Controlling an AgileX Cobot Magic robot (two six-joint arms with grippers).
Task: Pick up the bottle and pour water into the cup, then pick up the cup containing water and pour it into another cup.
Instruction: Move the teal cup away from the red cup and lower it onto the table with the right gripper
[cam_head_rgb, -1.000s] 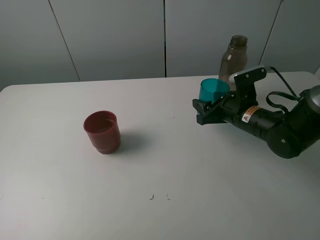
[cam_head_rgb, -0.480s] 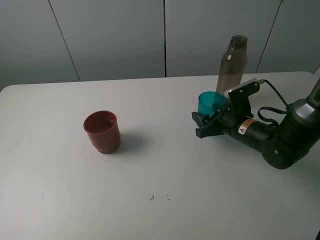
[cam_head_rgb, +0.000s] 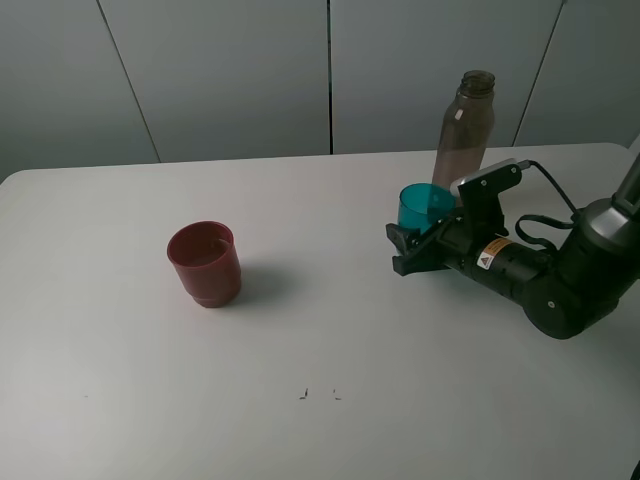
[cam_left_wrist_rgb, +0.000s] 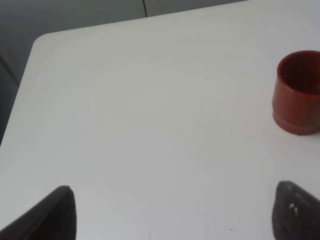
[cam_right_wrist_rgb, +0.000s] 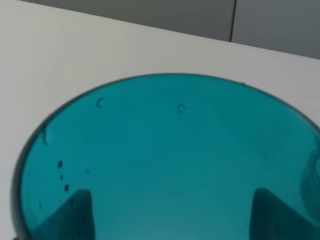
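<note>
The right gripper (cam_head_rgb: 412, 243), pinching the teal cup (cam_head_rgb: 424, 207), has lowered it to the tabletop (cam_head_rgb: 320, 330) beside the bottle (cam_head_rgb: 467, 128); the red-brown cup (cam_head_rgb: 205, 262) sits well apart. Release likely follows. Left gripper (cam_left_wrist_rgb: 170, 212) stands spread.

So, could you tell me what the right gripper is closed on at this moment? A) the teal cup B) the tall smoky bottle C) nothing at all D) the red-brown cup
A: the right gripper is shut around the teal cup, whose mouth fills the right wrist view, while the bottle stands free behind it and the red-brown cup sits far off to the left.
</note>
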